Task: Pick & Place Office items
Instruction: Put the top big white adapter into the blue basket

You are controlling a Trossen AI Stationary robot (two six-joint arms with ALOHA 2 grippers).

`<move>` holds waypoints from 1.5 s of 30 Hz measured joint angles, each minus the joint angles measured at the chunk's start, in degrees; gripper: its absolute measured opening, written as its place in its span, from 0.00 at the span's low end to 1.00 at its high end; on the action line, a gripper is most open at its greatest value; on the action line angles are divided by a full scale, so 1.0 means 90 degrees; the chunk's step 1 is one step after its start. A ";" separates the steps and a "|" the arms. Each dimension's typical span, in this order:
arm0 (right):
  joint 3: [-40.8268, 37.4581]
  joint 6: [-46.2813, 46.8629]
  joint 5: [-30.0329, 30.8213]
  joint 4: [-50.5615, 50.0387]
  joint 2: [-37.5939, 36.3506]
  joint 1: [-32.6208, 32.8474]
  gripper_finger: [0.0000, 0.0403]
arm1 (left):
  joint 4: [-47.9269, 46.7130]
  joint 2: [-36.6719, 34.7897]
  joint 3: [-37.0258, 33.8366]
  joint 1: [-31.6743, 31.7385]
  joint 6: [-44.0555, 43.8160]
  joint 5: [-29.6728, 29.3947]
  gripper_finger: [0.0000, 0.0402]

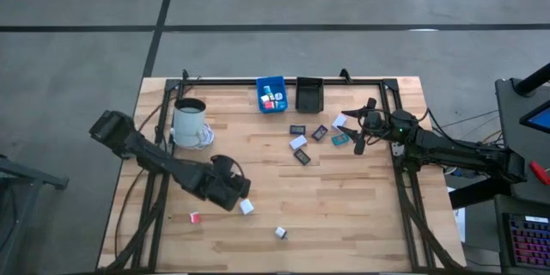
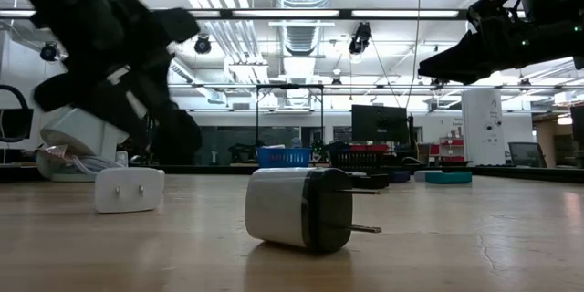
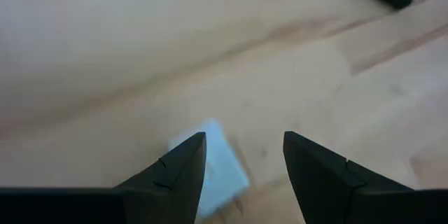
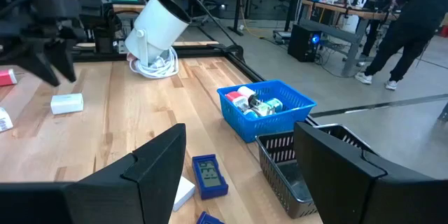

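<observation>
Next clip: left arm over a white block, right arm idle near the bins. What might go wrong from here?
1. The left gripper is open, but the white block sits off-centre by one finger; closing could nudge it away.
2. The lamp with its coiled cable stands behind the left arm; a swing toward the blue bin might clip it.
3. The right gripper hovers open near the bins, so the arms could crowd.

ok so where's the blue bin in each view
high view: blue bin at the table's far edge, beside the black bin.
low view: far off, middle.
left wrist view: not in it.
right wrist view: centre, items inside.
shared landmark: the black bin next to it.
</observation>
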 joint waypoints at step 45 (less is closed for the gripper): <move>-0.0001 0.0000 0.0000 0.0002 0.0001 0.0001 0.64 | 0.0501 0.0539 -0.0530 0.0072 -0.0984 0.0530 0.53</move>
